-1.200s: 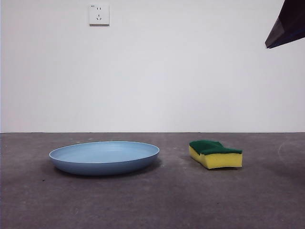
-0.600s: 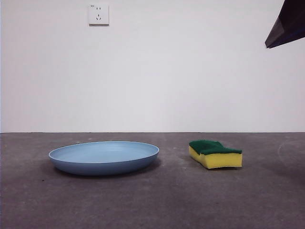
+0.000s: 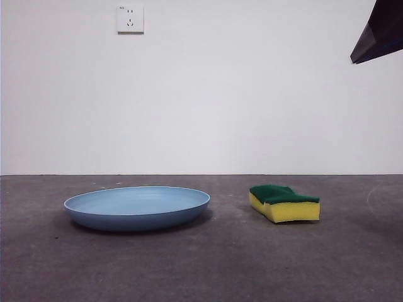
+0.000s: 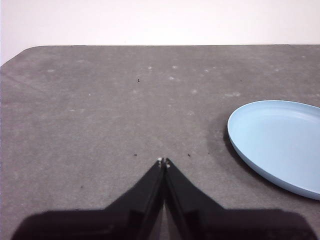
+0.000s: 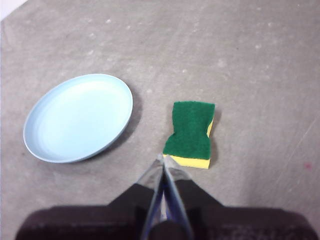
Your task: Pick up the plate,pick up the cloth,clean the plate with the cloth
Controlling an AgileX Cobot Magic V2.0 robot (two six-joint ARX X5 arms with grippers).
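One plate and one cloth lie apart on the table.

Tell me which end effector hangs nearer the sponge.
The right end effector, shut, hangs high up to the right of the yellow foam sponge with the green scouring top; the left end effector sees only the round light blue plastic plate.

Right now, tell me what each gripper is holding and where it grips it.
Nothing is held. The left gripper and right gripper are both shut on nothing above the table; the plate and sponge lie untouched.

matt plastic plate; foam sponge
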